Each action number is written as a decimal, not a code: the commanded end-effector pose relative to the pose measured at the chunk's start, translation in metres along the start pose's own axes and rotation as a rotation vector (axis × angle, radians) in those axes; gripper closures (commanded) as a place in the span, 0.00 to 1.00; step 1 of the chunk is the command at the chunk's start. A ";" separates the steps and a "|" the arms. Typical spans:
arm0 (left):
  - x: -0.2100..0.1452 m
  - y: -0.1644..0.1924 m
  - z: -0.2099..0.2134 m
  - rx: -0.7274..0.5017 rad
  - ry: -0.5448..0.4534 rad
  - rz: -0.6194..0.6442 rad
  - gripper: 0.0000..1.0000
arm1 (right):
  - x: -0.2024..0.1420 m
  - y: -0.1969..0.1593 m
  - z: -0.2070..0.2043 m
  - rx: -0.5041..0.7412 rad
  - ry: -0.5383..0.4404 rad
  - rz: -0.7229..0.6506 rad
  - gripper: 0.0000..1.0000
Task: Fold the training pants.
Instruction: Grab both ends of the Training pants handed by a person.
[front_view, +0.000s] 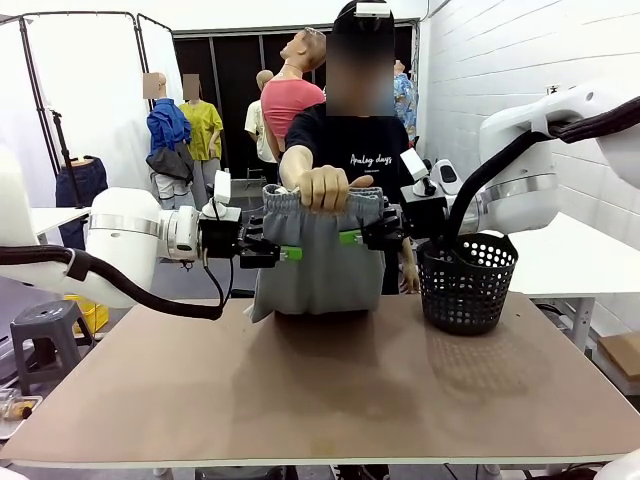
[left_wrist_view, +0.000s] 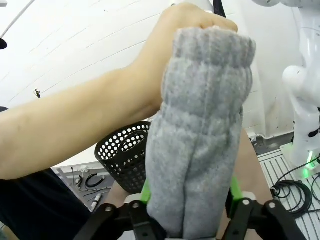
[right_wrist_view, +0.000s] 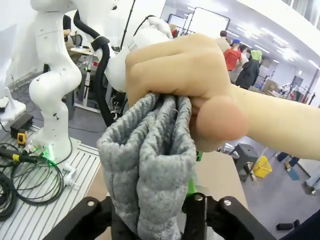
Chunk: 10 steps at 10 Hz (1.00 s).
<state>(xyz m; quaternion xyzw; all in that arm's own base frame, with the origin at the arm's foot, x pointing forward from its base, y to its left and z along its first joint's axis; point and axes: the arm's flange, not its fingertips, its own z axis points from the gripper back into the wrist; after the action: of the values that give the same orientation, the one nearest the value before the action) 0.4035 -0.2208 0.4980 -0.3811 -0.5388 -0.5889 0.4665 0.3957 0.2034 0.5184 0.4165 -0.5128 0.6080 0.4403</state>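
The light grey training pants (front_view: 320, 275) hang upright over the far side of the table, lower edge resting on it. A person's fist (front_view: 323, 188) grips the gathered waistband in the middle. My left gripper (front_view: 285, 253) is at the pants' left edge just under the waistband, and my right gripper (front_view: 352, 238) is at the right edge. In the left wrist view the bunched pants (left_wrist_view: 200, 125) fill the gap of the left gripper (left_wrist_view: 189, 200), green pads against both sides. The right wrist view shows the pants (right_wrist_view: 145, 165) pinched in the right gripper (right_wrist_view: 150, 210).
A black perforated basket (front_view: 467, 280) stands on the brown table (front_view: 320, 390) just right of the pants, under my right arm; the same basket (left_wrist_view: 122, 155) lies behind the pants in the left wrist view. The person stands at the far edge.
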 end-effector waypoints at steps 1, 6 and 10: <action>0.007 0.004 0.002 -0.026 -0.011 0.040 1.00 | 0.003 -0.010 -0.003 0.014 -0.003 -0.031 1.00; 0.021 -0.012 0.000 -0.051 -0.040 0.106 1.00 | 0.000 -0.018 -0.010 0.008 0.037 -0.073 1.00; 0.018 -0.012 0.002 -0.026 -0.028 0.093 1.00 | -0.002 -0.022 -0.013 -0.024 0.070 -0.091 1.00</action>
<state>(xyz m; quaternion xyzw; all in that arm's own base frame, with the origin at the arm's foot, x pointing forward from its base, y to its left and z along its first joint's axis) 0.3907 -0.2234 0.5093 -0.4134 -0.5206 -0.5717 0.4808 0.4100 0.2094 0.5171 0.4229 -0.4920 0.5967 0.4722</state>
